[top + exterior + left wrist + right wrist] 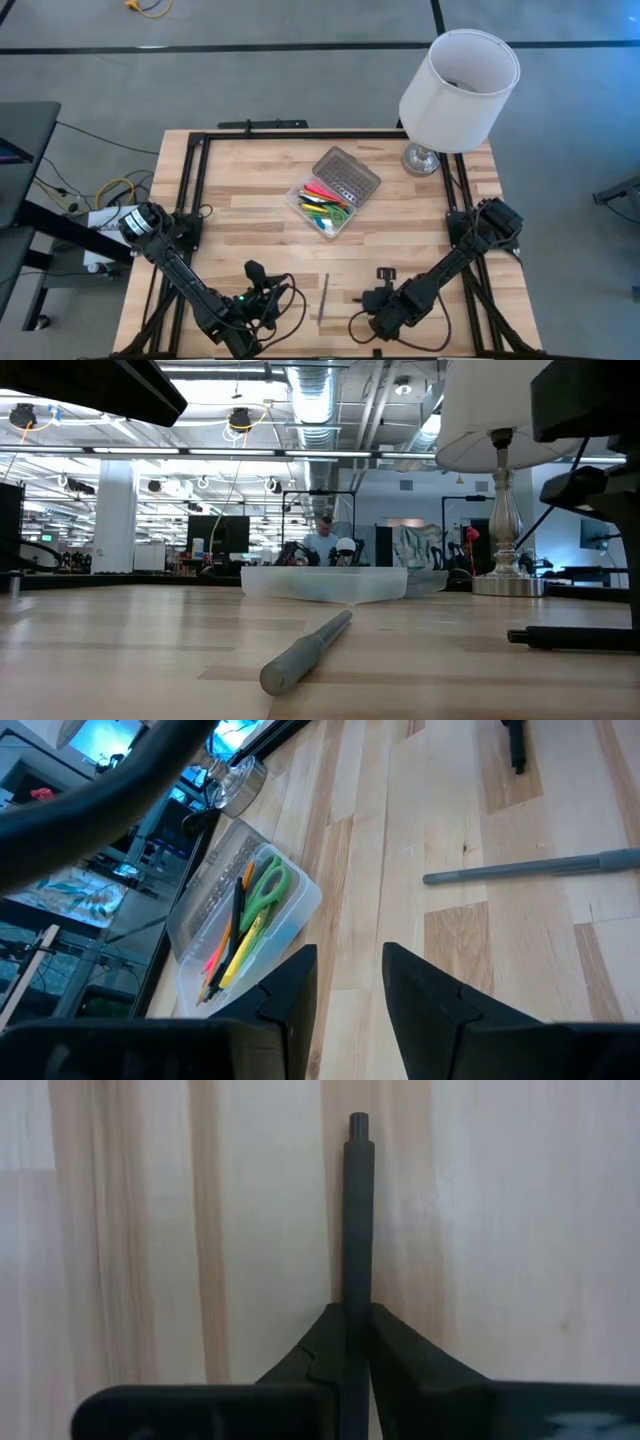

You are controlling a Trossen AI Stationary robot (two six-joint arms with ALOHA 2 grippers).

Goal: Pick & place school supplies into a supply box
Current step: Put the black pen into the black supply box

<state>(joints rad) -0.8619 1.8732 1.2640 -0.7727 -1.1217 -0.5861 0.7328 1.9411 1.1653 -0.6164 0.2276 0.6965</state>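
The supply box (pixel 332 190) is a clear case sitting open on the table's middle, its dotted grey lid (pixel 348 172) folded toward the far side. It holds pink, yellow, green and black supplies, and green-handled scissors (pixel 265 885) show in it. A grey pen (pixel 325 297) lies flat on the wood near the near edge, also seen as the grey pen (pixel 530 868). My left gripper (pixel 348 985) is open and empty, left of that pen. My right gripper (pixel 357 1318), right of the grey pen, is shut on a black pen (pixel 357 1220). My right gripper pinches the black pen's shaft (pixel 357 1295) between its two fingers. The fingers point down across the pen, and its free end (pixel 359 1120) sticks out forward past the fingertips. The pen is held level and low over the wood (pixel 575 637); whether it touches the table I cannot tell.
A white lampshade (pixel 460 90) on a metal base (pixel 424 158) stands at the far right corner, close to the box. A black frame rail (pixel 290 136) runs along the table's far and side edges. Bare wood lies between the box and both grippers. A person (pixel 322 540) shows far behind.
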